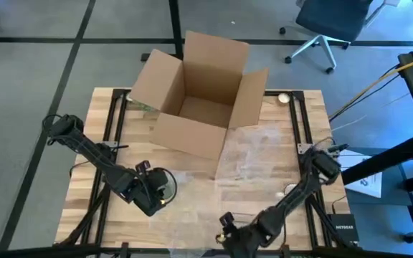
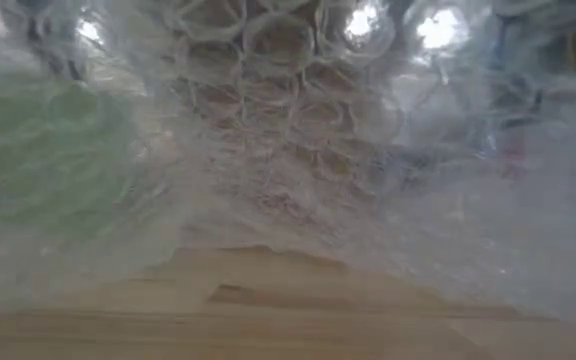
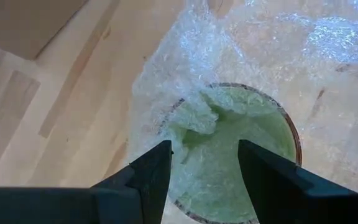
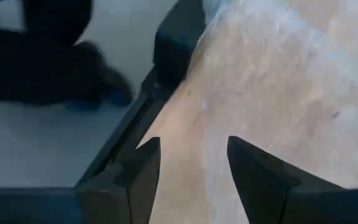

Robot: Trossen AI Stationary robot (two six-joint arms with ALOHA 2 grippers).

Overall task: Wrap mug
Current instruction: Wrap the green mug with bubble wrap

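A green mug [image 3: 253, 118] stands upright on the wooden table, mouth up, wrapped in clear bubble wrap [image 3: 185, 68] with a bunch of wrap [image 3: 197, 121] tucked into its mouth. In the low view the mug [image 2: 48, 150] shows green behind the wrap [image 2: 298, 130]. The rest of the sheet [image 1: 257, 154] lies spread toward the table's right. My left gripper [image 3: 204, 149] [image 1: 156, 195] is open, pointing down over the mug's mouth. My right gripper [image 4: 194, 146] [image 1: 228, 228] is open at the table's near edge, nothing between its fingers. My left gripper comes at the mug from above, its two fingers [image 3: 157, 165] standing apart over the mouth, on either side of the tucked-in bunch of wrap. I cannot tell whether the fingertips touch the wrap or the mug.
An open cardboard box [image 1: 199, 93] stands at the table's far middle, flaps spread. A small round object [image 1: 284, 98] lies at the far right corner. Bare wood [image 1: 120, 136] shows left of the wrap. The table's black frame [image 4: 123, 134] runs below my right gripper.
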